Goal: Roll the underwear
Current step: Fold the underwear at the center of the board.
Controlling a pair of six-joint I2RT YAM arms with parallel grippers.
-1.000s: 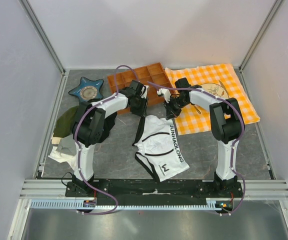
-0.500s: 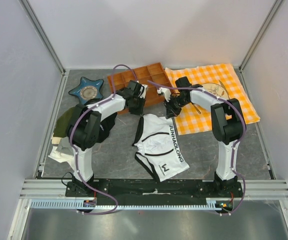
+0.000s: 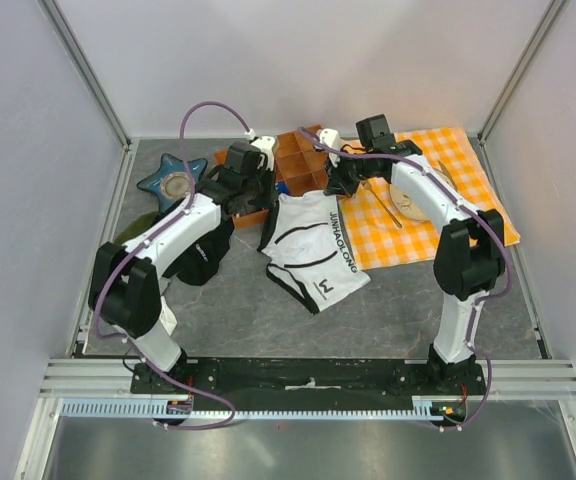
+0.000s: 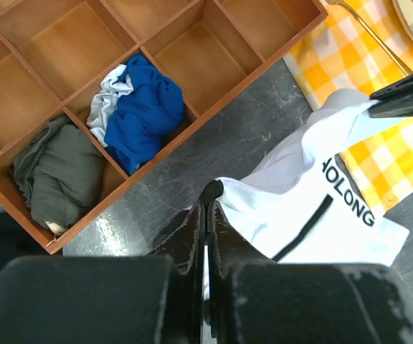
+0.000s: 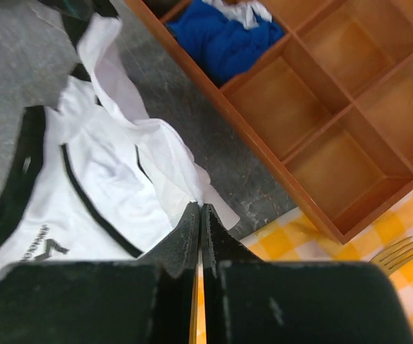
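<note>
Your left gripper (image 4: 206,213) now pinches shut on the far left corner of the underwear (image 3: 308,250). Both your arms reach farther out than a second ago, and the garment lies farther away, its far edge just beside the wooden tray (image 3: 294,160).

The left gripper (image 4: 206,215) has its two dark fingers pressed together on the black-trimmed far left corner of the underwear (image 4: 300,208). The white fabric stretches away to the right, its far corner at the tip of the right gripper (image 4: 382,104), above an orange checked cloth (image 4: 378,154). Beyond, on the grey table (image 4: 214,143), lies a wooden tray (image 4: 264,63). A blue cloth (image 4: 149,107) fills one compartment and a grey-green cloth (image 4: 59,175) the next. A fork (image 4: 368,25) lies on the checks.
</note>
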